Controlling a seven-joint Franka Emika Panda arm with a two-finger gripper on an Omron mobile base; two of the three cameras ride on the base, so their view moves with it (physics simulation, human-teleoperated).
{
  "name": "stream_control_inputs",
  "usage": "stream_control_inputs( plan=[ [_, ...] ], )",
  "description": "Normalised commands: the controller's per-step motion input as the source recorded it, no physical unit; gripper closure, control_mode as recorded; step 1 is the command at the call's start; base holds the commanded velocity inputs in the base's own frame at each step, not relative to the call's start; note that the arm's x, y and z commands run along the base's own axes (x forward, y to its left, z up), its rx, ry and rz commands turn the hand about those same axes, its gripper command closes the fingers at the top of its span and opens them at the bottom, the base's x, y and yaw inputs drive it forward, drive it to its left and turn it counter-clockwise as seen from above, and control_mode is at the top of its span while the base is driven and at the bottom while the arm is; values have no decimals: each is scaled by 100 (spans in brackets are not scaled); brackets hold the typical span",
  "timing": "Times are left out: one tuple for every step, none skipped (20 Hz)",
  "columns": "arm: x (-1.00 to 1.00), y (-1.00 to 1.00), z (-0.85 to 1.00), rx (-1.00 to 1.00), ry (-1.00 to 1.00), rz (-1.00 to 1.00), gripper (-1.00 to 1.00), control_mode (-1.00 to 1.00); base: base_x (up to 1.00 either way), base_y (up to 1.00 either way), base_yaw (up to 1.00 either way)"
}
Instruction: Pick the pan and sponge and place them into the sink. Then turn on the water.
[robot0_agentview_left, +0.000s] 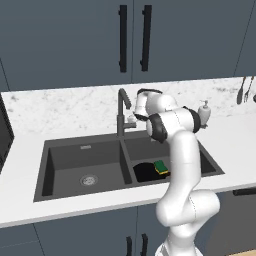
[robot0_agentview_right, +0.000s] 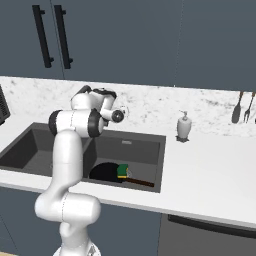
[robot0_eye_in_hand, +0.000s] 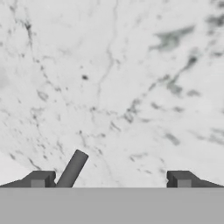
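Observation:
The black pan (robot0_agentview_left: 145, 172) (robot0_agentview_right: 105, 172) lies in the right basin of the dark grey sink (robot0_agentview_left: 48, 150) (robot0_agentview_right: 156, 141). The green and yellow sponge (robot0_agentview_left: 161, 166) (robot0_agentview_right: 122, 171) rests on the pan's rim, and the pan's brown handle (robot0_agentview_right: 141, 182) points right. My gripper (robot0_eye_in_hand: 110, 179) is up by the tall faucet (robot0_agentview_left: 121, 107) and faces the marble wall. It is open, with its fingertips (robot0_eye_in_hand: 39, 179) far apart. The faucet's grey lever (robot0_eye_in_hand: 72, 169) stands just inside the left fingertip. No water stream shows.
A white soap dispenser (robot0_agentview_left: 204, 112) (robot0_agentview_right: 184, 125) stands on the counter right of the sink. Dark utensils (robot0_agentview_left: 243, 90) (robot0_agentview_right: 242, 107) hang on the wall at the far right. Dark cabinets with black handles (robot0_agentview_left: 134, 37) are above.

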Motion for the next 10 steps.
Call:
stream_control_inputs(
  plan=[
    [0,-100,0,0,3,0,-100,-100,0,0,0],
    [-1,-100,0,0,2,0,-100,-100,0,0,0],
    [-1,-100,0,0,1,0,-100,-100,0,0,0],
    [0,-100,0,0,2,0,-100,-100,0,0,0],
    [-1,-100,0,0,1,0,-100,-100,0,0,0],
    [-4,-100,0,0,1,0,-100,-100,0,0,0],
    [-5,-100,0,0,1,0,-100,-100,0,0,0],
    [-5,-100,0,0,1,0,-100,-100,0,0,0],
    [-6,-100,0,0,0,0,-100,-100,0,0,0],
    [-7,-100,0,0,0,0,-100,-100,0,0,0]
  ],
)
